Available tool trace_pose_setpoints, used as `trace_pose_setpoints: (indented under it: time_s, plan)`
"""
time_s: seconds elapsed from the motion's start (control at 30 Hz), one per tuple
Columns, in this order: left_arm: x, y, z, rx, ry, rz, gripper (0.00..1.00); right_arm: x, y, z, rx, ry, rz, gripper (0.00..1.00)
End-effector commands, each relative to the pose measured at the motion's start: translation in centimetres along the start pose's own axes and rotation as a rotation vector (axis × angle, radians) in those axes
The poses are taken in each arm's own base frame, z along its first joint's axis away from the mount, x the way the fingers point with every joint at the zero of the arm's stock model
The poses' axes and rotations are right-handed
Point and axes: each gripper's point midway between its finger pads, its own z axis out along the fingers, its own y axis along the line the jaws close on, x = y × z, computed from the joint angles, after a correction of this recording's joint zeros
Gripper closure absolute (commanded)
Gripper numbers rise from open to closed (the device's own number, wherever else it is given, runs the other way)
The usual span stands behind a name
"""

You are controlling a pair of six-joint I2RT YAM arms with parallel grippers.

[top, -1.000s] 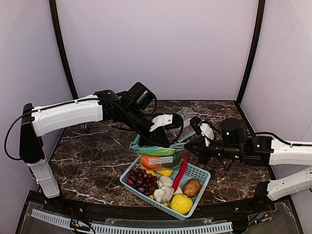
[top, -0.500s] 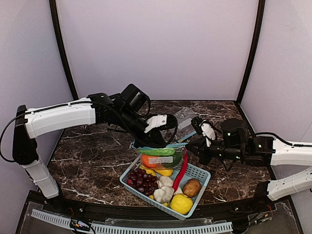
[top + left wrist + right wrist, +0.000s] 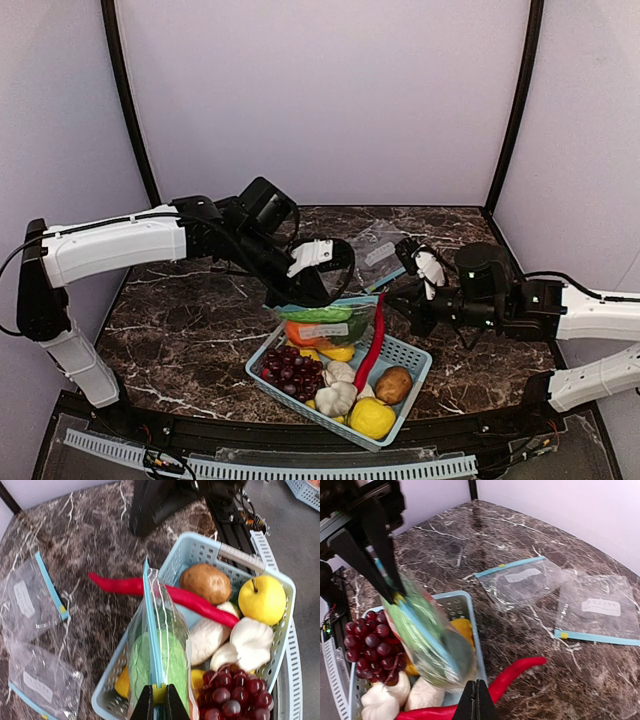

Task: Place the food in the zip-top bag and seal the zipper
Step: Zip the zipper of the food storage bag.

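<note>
from above, the left gripper [image 3: 318, 290] pinched the top of the zip-top bag [image 3: 330, 325], which hung just beneath it; the right gripper [image 3: 397, 298] was shut and empty beside the bag. left wrist: the fingers [image 3: 145, 707] clamped the zipper [image 3: 151, 630], with the gourd [image 3: 142, 665] inside, just beyond them. right wrist: the bag hung ahead-left of the closed fingertips [image 3: 470, 700].

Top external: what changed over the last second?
The left gripper, pinched shut on the zipper, drew leftward and slightly down. The filled zip-top bag shifted a little with it over the basket. Nothing was taken hold of or let go. The right gripper stayed shut beside the bag, with nothing visibly held. The basket's contents and the spare bags are unchanged.
</note>
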Motion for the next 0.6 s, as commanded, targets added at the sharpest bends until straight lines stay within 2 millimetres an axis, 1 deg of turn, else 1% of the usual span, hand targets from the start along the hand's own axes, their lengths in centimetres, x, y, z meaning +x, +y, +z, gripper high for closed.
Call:
trace_pose_setpoints:
  time_s: [0.0,0.07,0.1,0.17,0.27,0.37,0.47,0.5,0.57]
  plan:
    - [4.9,-1.1,-2.2,-0.002,0.165,-0.104,0.99,0.6,-3.4,-1.1,0.167,0.016,0.020,1.00]
    - [4.8,-1.1,-2.3,-0.002,0.158,-0.105,0.99,0.5,-3.1,-1.2,0.152,0.014,0.017,1.00]
    - [4.7,-1.2,-2.3,0.003,0.151,-0.106,0.99,0.4,-2.6,-1.2,0.122,0.012,0.010,1.00]
    - [4.2,-1.6,-2.1,0.032,0.127,-0.114,0.99,0.0,-0.9,-1.4,0.022,0.002,-0.009,1.00]
    - [3.5,-2.3,-1.7,0.074,0.107,-0.124,0.99,-1.1,1.6,-2.0,-0.119,-0.019,-0.024,1.00]
    - [2.5,-3.1,-1.6,0.118,0.072,-0.125,0.99,-2.2,3.0,-2.4,-0.193,-0.030,-0.029,0.80]
    - [0.9,-3.5,-2.0,0.143,0.011,-0.122,0.99,-3.2,4.5,-2.5,-0.273,-0.046,-0.044,0.56]
    - [0.4,-3.7,-2.1,0.153,-0.007,-0.118,0.99,-3.6,5.0,-2.5,-0.299,-0.051,-0.052,0.50]
    - [-0.4,-3.7,-2.5,0.156,-0.029,-0.112,0.99,-4.2,5.8,-2.2,-0.339,-0.048,-0.067,0.44]
